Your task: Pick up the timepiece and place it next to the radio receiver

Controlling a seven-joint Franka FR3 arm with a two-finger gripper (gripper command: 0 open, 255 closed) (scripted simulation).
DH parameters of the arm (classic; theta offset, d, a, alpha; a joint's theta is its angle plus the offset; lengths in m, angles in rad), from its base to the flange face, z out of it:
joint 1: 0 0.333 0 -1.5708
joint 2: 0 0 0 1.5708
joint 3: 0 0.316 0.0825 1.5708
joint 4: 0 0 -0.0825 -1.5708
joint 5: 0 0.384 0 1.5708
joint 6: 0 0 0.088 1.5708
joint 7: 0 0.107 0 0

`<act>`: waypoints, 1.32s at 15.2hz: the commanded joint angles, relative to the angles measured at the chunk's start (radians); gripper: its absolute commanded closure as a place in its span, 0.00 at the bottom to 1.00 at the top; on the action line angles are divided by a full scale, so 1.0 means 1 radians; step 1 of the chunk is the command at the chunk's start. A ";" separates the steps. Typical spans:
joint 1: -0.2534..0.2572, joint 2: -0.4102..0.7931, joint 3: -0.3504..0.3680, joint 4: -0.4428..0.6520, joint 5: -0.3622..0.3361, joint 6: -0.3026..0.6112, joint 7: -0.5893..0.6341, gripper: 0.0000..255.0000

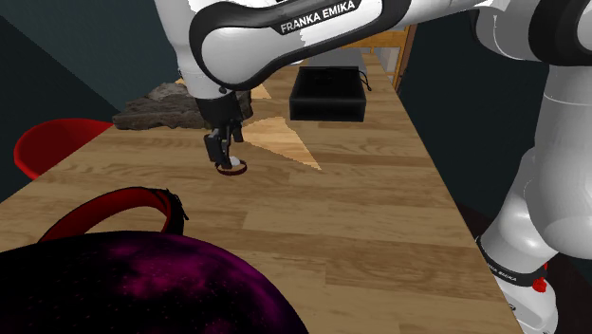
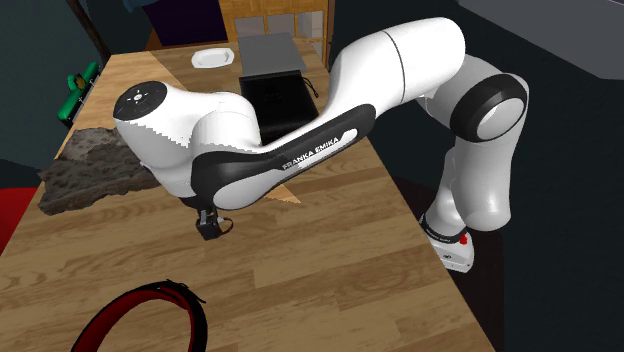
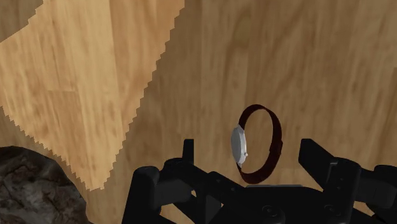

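Note:
A wristwatch (image 3: 259, 144) with a silver face and a dark red-brown strap stands on its edge on the wooden table (image 1: 360, 218). My gripper (image 3: 251, 151) hangs just over it, open, one finger on each side of the strap and neither touching it. In the shoulder view the watch (image 1: 231, 169) lies right under the gripper (image 1: 222, 156). The radio is a black box (image 1: 328, 93) farther along the table, toward the shoulder view's upper right; it is also in the second exterior view as a black box (image 2: 277, 100) beyond the arm.
A dark rocky slab (image 1: 159, 104) lies beside the gripper. A dark purple ball-like object and a separate red-and-black loop occupy the near table. A red seat (image 1: 52, 142) stands off the edge. A white plate (image 2: 213, 57) sits at the far end.

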 commanded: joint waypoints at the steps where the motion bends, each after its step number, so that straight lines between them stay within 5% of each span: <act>1: 0.000 0.000 0.000 -0.001 0.000 0.000 0.000 0.00; 2: 0.000 0.000 0.000 0.000 0.000 0.000 0.000 0.00; 3: 0.000 0.000 0.000 0.000 0.000 0.000 0.000 1.00; 12: 0.000 0.000 0.000 -0.001 0.000 0.000 0.000 1.00; 20: 0.009 0.003 0.003 0.112 0.003 -0.108 -0.013 1.00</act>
